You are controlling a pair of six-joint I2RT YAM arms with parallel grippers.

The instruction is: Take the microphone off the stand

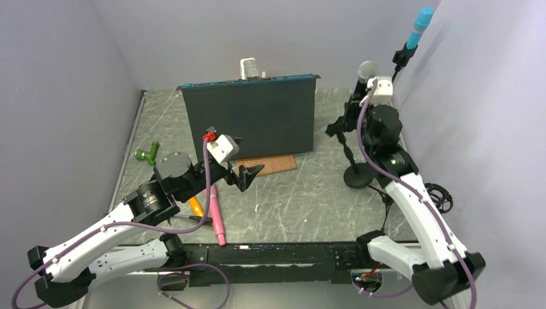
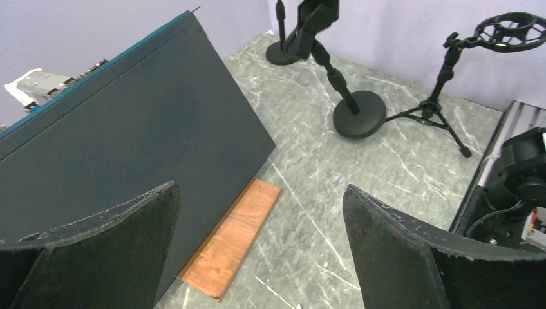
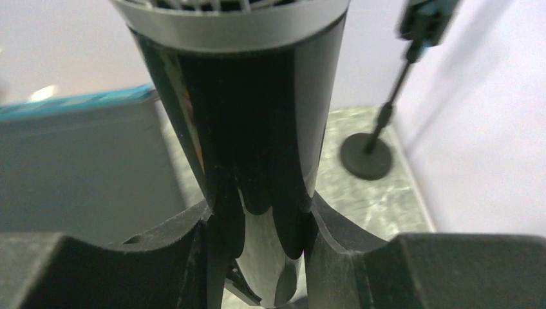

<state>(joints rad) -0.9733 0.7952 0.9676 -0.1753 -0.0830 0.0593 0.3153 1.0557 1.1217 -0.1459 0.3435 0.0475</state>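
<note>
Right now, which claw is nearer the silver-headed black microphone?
Right. The right claw is clamped on the microphone, gripping its black body well below the head. The left claw is open in front of the dark panel, well away from it.

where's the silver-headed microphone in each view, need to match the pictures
Top external: upper right, the microphone head shows above the right arm's wrist.
Left wrist: not clearly in it; only its stand rises to the top edge.
Right wrist: fills the centre, clamped in the right gripper.
Shared landmark: the dark board with the teal top edge.
</note>
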